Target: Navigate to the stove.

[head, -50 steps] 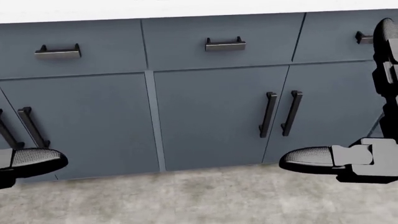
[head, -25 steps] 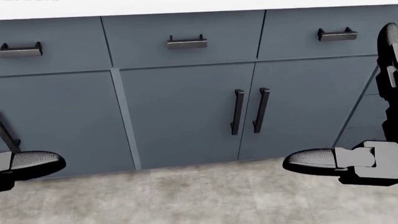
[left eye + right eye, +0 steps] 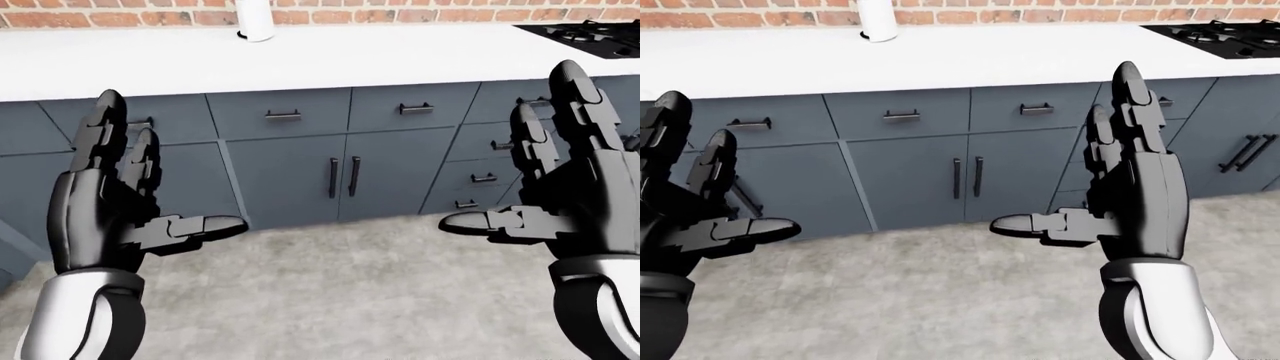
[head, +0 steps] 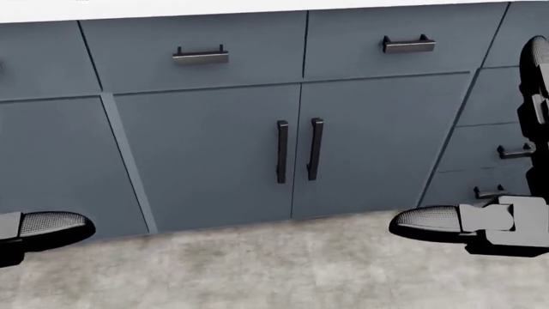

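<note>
Stove [image 3: 1225,34] is showing at the top right corner of my right-eye view, a black cooktop set into the white counter [image 3: 970,56], well apart from where I am standing. In the left-eye view only its left edge is peeking in at the top right, and the head view, which is looking down at the cabinets, is not showing it at all.

I am holding my left hand [image 3: 110,202] up with its fingers close together and its thumb pointing inward, gripping nothing. My right hand [image 3: 1130,191] is doing the same: fingers standing straight up, thumb out to the side, nothing in it.

Directly ahead of me I am facing the blue-grey cabinet doors [image 4: 291,148] with their pair of upright black handles, a row of drawers [image 3: 400,109] above them, and a white cylinder [image 3: 877,19] resting on the counter against the brick wall [image 3: 400,13]. Grey floor [image 3: 940,300] is lying between me and the cabinets.

I judge that I am in the middle of the walk, not at the end of it: the cooktop is sitting off to my right rather than ahead of me. The next move, as I read it, is calling for more travel to my right along the cabinet run, with a turn to square up, until the black burners are sitting centred ahead of me.
</note>
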Motion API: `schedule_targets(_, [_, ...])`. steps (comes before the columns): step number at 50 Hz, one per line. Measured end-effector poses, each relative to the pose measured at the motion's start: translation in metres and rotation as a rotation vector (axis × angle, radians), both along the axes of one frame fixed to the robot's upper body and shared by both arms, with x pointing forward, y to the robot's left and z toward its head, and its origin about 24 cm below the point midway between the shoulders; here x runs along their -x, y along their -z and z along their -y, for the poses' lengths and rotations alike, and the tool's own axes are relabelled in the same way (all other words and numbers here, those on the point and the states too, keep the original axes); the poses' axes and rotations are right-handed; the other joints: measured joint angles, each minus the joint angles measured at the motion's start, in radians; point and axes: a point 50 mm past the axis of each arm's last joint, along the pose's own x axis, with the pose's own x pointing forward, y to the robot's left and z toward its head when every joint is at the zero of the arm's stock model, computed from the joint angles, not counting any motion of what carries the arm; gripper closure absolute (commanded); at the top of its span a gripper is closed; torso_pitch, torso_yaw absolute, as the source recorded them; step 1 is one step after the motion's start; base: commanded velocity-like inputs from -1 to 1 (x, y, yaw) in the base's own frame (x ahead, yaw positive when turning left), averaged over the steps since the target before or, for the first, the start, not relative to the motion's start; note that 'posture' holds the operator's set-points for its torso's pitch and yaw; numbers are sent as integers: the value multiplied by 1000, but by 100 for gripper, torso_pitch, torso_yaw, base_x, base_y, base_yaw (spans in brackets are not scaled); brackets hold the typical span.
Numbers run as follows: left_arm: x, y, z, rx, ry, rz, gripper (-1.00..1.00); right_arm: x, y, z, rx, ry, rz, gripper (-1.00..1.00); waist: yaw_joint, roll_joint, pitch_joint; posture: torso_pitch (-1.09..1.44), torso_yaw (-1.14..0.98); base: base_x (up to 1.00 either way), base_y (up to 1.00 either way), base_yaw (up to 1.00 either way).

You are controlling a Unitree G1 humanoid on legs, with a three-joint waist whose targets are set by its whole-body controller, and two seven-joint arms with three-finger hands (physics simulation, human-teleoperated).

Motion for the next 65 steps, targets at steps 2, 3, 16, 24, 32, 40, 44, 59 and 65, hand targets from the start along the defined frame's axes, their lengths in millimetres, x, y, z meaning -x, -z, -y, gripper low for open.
schedule_targets(2, [1,-2,-1,-4,-12,12,-100,1,-1,-1,-1,-9,11,-100,4,22,6,0,0,0,-34,0])
schedule_targets(3, [2,-2,-1,-5,-15,19,-100,2,-1,-2,-2,-12,14,-100,5,32,9,0,0,0,-34,0])
schedule_targets(16, [2,-4,-4,-4,-35,35,-100,3,-3,-4,0,-28,27,-100,17,39,-10,0,0,0,-40,0])
schedule_targets(24, [0,-1,3,0,14,7,-100,0,0,1,-1,4,2,-100,-2,-13,2,0,0,0,-51,0])
schedule_targets(32, [3,-6,0,-11,-13,38,-100,2,-5,-1,4,-11,29,-100,12,71,11,0,0,0,-54,0])
schedule_targets(40, [3,-5,-2,-6,-27,32,-100,2,-2,-4,2,-25,21,-100,19,48,-12,0,0,0,-54,0])
schedule_targets(44, [3,-7,-3,-7,-32,45,-100,3,-4,-4,7,-26,33,-100,18,-37,-12,0,0,0,-54,0])
schedule_targets(59, [1,-5,1,0,-6,34,-100,0,-2,-1,1,-10,16,-100,15,63,10,0,0,0,-54,0])
schedule_targets(65, [0,-1,-3,0,-35,6,-100,0,1,-4,6,-33,-5,-100,18,64,-21,0,0,0,-54,0])
